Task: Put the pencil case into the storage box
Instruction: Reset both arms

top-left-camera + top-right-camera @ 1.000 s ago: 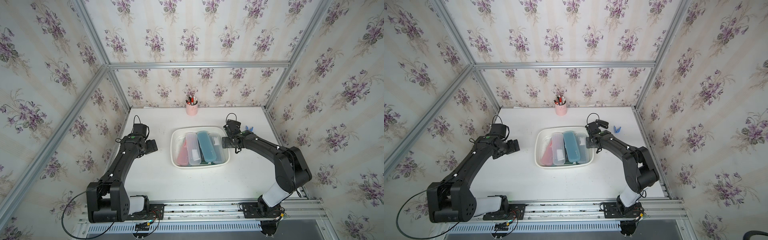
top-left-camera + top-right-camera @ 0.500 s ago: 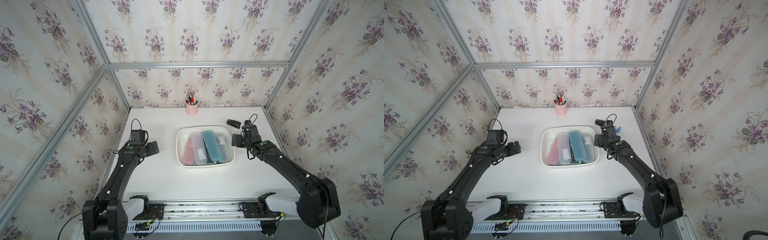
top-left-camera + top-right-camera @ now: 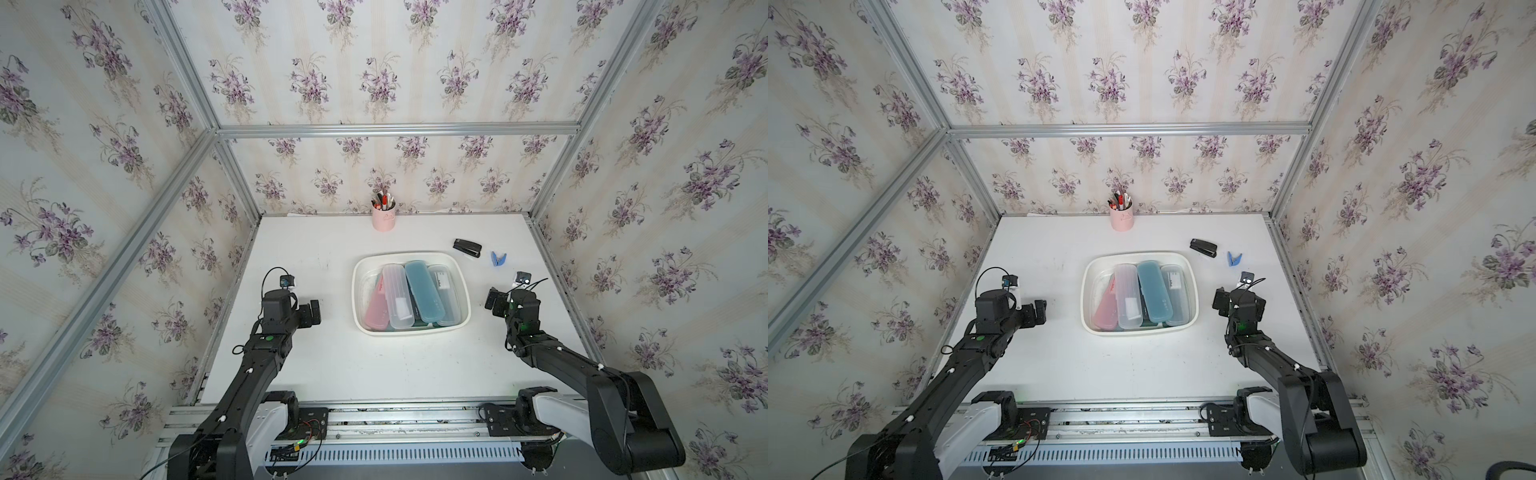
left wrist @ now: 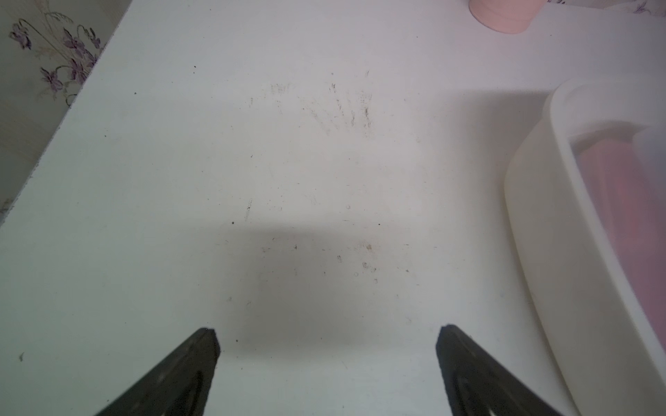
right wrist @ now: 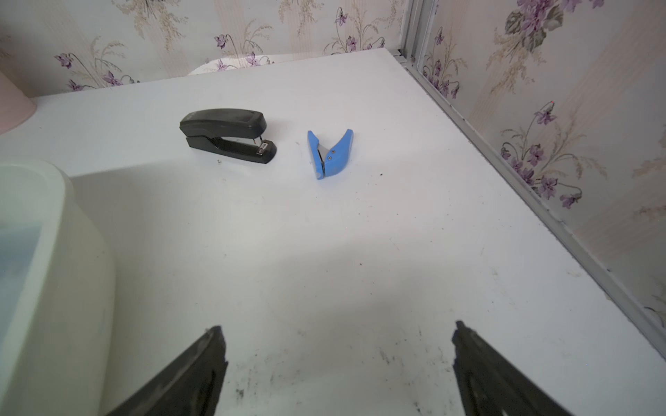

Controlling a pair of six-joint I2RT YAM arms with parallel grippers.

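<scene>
In storage box (image 3: 356, 291): four pencil cases (image 3: 422, 291) (pink, clear, teal, clear); left tool (image 4: 328, 333), right tool (image 5: 338, 328) both released.

The storage box (image 3: 411, 332) stands near the middle of the table (image 3: 374, 365). In it the pencil cases (image 3: 397, 297) lie side by side, their long axes running front to back. Behind the box, by the back wall, stands the pen cup (image 3: 383, 218). Behind and right of the box lies the stapler (image 3: 467, 248), with the staple remover (image 3: 498, 258) just to its right, apart from it. The left gripper (image 3: 313, 312) is left of the box and the right gripper (image 3: 494, 300) right of it, both clear of its rim.
</scene>
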